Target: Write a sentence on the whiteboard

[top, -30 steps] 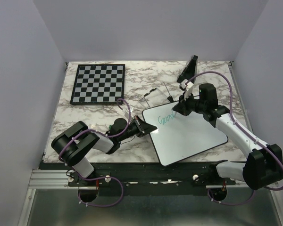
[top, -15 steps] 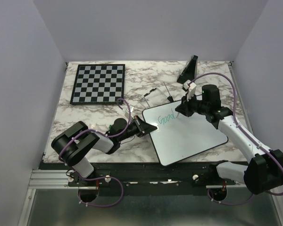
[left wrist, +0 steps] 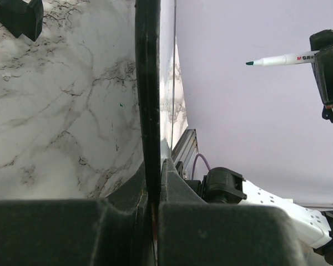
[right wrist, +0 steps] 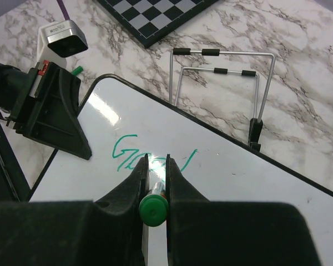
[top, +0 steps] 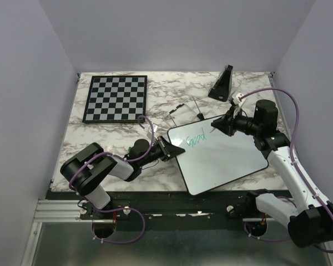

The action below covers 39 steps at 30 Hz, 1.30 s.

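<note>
A: Top external view first. Where does the whiteboard (top: 227, 163) lie?

B: On the table (top: 116, 144), toward its near right corner, turned so its far edge climbs to the right. The left gripper (top: 171, 151) is pinched on the board's left rim. The left wrist view shows that rim caught between pressed-together jaws.

A: And the sentence (top: 195, 140)?

B: Only "Good" so far, in green, at the board's far left corner, running along the far edge.

A: The pen?

B: The right gripper (top: 226, 124) is clamped on the marker (left wrist: 277, 59), above the board's far edge, just right of the word. From the left wrist view, the tip hangs clear of the surface, not touching.

A: So the next word?

B: I judge it goes to the right of "Good", on the same line. The right arm alone is placed for it. The tip must come down and travel along the far edge toward the far right corner.

A: Room?

B: Bare white there, but the stretch looks short, and the wire stand (top: 188, 108) sits just beyond that edge. There is plenty of bare board toward the near edge.
</note>
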Tool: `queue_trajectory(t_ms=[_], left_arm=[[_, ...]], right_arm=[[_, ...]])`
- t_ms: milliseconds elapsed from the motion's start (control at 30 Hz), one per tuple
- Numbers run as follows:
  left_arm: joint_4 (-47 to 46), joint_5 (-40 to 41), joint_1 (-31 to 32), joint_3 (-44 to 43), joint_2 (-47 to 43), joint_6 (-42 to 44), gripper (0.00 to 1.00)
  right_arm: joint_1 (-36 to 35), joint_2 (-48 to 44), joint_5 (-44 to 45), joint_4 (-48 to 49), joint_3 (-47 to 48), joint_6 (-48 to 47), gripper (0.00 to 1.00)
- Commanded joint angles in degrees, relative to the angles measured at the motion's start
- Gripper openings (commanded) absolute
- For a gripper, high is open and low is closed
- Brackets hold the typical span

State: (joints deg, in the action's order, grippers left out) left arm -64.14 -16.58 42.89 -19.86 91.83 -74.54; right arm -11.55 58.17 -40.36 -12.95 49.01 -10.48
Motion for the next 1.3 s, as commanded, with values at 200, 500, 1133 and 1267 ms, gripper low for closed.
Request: queue_trajectory(t_ms=[200, 500, 1133, 1267], left_arm=[[-0.1, -2.8, 0.9, -0.2, -1.6, 5.6, 0.0], [-0.2, -2.8, 0.8, 0.1, -1.9, 6.0, 0.0], [-1.1, -2.8, 0.9, 0.6, -2.3, 6.3, 0.0], [-0.8, -3.3, 1.0, 0.3, -2.4, 6.3, 0.0]], right_arm=[[3.9, 1.4, -6.6, 0.5, -2.0, -2.3, 0.01], [5.7, 2.4, -8.0, 1.2, -2.6, -2.4, 0.01], [6.5, 3.2, -9.0, 2.5, -3.2, -2.8, 0.01], [6.5, 4.8, -8.6, 3.1, -2.2, -4.9, 0.01]])
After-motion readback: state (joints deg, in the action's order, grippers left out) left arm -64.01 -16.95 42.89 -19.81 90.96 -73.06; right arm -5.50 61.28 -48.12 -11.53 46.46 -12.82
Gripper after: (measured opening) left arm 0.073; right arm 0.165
